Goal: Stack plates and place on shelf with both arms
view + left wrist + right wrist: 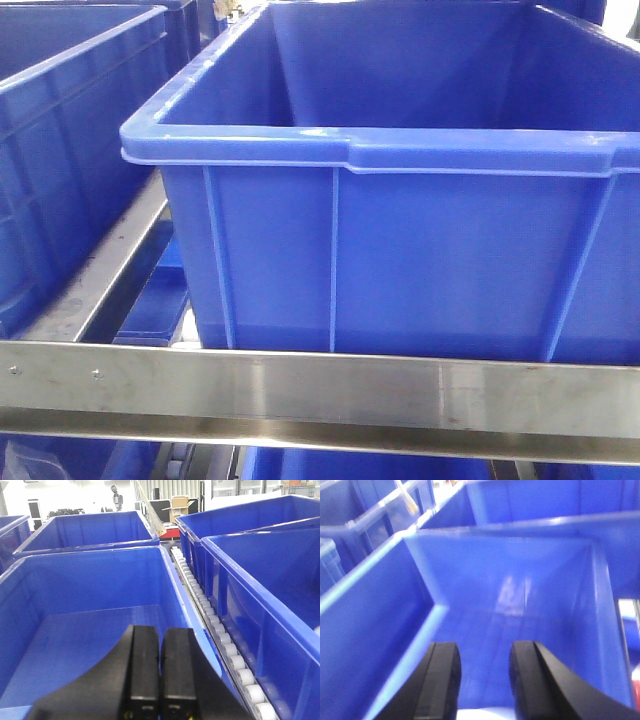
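Observation:
No plate shows clearly in any view. The shelf's brushed steel front rail (300, 392) runs across the bottom of the front view, with neither gripper in sight there. In the left wrist view my left gripper (160, 630) is shut, its black fingers pressed together with nothing between them, above the inside of a blue crate (75, 605). In the right wrist view my right gripper (484, 647) stands open over another blue crate's floor (520, 585). A pale white patch (485, 714) shows at the bottom edge between its fingers; I cannot tell whether it is a plate.
A large blue crate (400, 250) sits on the shelf tier just behind the rail, with another crate (60, 150) to its left. A track of white rollers (220, 630) runs between crates. More blue crates (260, 570) stand to the right.

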Controlling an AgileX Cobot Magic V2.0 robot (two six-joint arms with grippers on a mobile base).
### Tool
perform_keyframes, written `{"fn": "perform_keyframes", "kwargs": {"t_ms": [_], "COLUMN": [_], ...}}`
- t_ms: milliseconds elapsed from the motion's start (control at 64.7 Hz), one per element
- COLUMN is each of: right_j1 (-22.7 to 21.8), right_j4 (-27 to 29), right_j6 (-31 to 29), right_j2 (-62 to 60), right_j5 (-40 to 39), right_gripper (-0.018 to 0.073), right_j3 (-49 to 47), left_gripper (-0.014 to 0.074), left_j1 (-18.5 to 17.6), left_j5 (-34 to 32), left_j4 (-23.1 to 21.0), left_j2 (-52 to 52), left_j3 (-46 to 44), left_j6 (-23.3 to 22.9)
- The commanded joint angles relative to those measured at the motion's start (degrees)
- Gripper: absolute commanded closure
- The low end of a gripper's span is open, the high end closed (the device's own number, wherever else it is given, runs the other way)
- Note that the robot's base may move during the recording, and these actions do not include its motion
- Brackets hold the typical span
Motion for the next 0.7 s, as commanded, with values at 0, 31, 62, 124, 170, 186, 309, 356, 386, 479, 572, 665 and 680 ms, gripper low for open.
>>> {"fn": "perform_keyframes", "kwargs": {"t_ms": [0,31,62,124,170,186,309,356,386,479,572,665,680], "right_j1": [-0.61,-0.95,-1.28,-2.18,-3.09,-3.27,-4.48,-4.48,-4.48,-4.48,-4.48,-4.48,-4.48], "right_j4": [-0.28,-0.69,-1.26,-1.66,-1.66,-1.66,-1.83,-2.02,-2.02,-2.02,-2.02,-2.02,-2.02], "right_j6": [-0.03,-0.03,-0.47,-1.80,-1.94,-1.94,-1.94,-1.99,-1.99,-1.99,-1.99,-1.99,-1.99], "right_j2": [-3.29,-4.18,-5.08,-7.18,-9.02,-9.97,-17.48,-21.25,-23.85,-31.45,-38.58,-46.12,-47.11], "right_j5": [-3.42,-2.99,-2.76,-2.72,-2.36,-2.18,-0.30,0.90,1.45,3.76,8.41,12.35,12.86], "right_gripper": [0.0221,0.0253,0.0297,0.0391,0.0467,0.0496,0.0506,0.0506,0.0506,0.0506,0.0506,0.0506,0.0506], "right_j3": [-1.62,-1.16,-0.36,2.06,4.10,5.06,11.35,14.26,16.02,20.50,23.23,24.96,25.09], "left_gripper": [0.0514,0.0514,0.0514,0.0514,0.0514,0.0514,0.0514,0.0514,0.0514,0.0514,0.0514,0.0514,0.0514], "left_j1": [0.01,0.01,0.01,0.01,0.01,0.01,0.01,0.01,0.01,0.01,0.01,0.01,0.01], "left_j5": [-4.60,-4.60,-4.60,-4.60,-4.60,-4.60,-4.60,-4.60,-4.60,-4.60,-4.60,-4.60,-4.60], "left_j4": [-0.12,-0.12,-0.12,-0.12,-0.12,-0.12,-0.12,-0.12,-0.12,-0.12,-0.12,-0.12,-0.12], "left_j2": [0.58,0.58,0.58,0.58,0.58,0.58,0.58,0.58,0.58,0.58,0.58,0.58,0.58], "left_j3": [-1.73,-1.73,-1.73,-1.73,-1.73,-1.73,-1.73,-1.73,-1.73,-1.73,-1.73,-1.73,-1.73], "left_j6": [-0.22,-0.22,-0.22,-0.22,-0.22,-0.22,-0.22,-0.22,-0.22,-0.22,-0.22,-0.22,-0.22]}}
